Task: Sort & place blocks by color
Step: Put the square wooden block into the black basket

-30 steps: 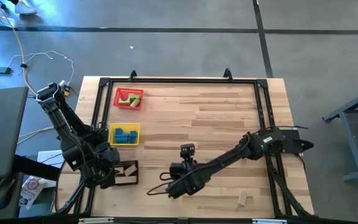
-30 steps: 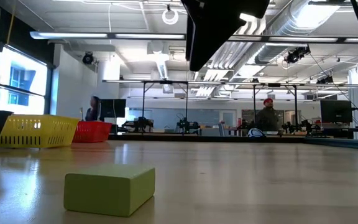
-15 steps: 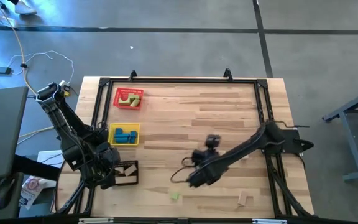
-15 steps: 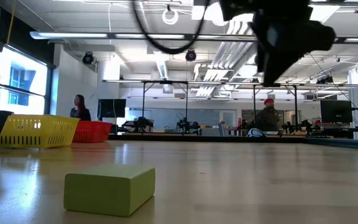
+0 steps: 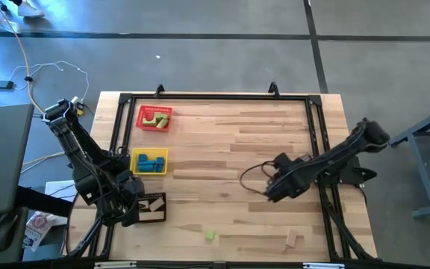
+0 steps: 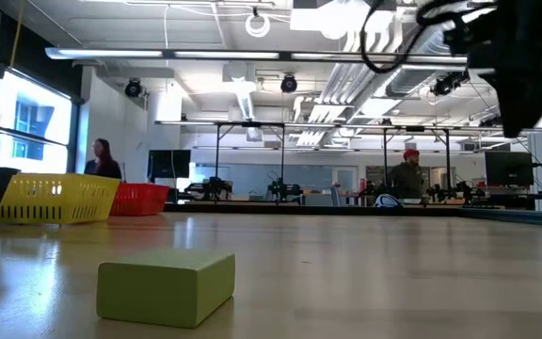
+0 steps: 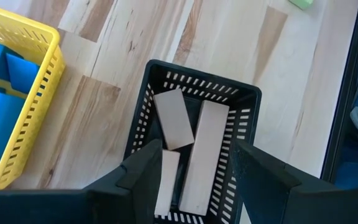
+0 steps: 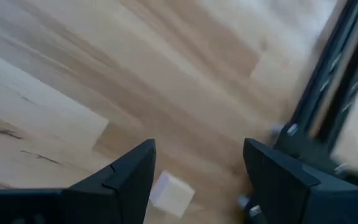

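What you cannot make out on the table

In your right wrist view the tan block (image 8: 171, 193) is blurred, its shape unclear. The black tray (image 7: 244, 99) runs off the left wrist picture's edge, hiding its near end. Blocks in the red tray (image 5: 155, 118) are too small to count.
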You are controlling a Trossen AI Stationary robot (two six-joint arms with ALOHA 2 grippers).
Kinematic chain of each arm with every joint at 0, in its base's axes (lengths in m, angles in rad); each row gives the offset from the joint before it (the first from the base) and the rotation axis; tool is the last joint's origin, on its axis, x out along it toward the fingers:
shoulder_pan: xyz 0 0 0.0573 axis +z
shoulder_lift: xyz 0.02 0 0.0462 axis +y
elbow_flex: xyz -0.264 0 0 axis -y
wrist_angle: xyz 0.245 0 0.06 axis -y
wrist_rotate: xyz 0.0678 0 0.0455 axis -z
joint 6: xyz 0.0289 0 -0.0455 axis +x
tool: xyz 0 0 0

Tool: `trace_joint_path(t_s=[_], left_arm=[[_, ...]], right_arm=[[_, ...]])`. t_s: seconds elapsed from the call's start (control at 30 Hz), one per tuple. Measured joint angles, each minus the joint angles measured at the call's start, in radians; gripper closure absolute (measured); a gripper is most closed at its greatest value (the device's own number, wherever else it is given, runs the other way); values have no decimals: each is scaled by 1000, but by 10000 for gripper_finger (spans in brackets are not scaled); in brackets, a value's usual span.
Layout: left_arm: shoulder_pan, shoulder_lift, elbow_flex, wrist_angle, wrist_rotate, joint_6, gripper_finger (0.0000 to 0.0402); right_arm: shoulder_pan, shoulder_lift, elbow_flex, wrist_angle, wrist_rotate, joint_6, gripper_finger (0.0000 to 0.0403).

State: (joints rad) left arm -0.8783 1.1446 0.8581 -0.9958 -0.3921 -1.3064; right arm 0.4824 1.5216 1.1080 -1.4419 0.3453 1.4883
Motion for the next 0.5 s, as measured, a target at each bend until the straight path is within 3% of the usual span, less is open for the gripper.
trace_joint_path(t_s=[0.27,0.5], left_arm=[[0,0,0,3,-12,0,227],[0,0,0,4,-12,0,227]], right_arm=[[0,-200,-279,215,-166,245,172],[1,-247,-415,394,-262,311,172]])
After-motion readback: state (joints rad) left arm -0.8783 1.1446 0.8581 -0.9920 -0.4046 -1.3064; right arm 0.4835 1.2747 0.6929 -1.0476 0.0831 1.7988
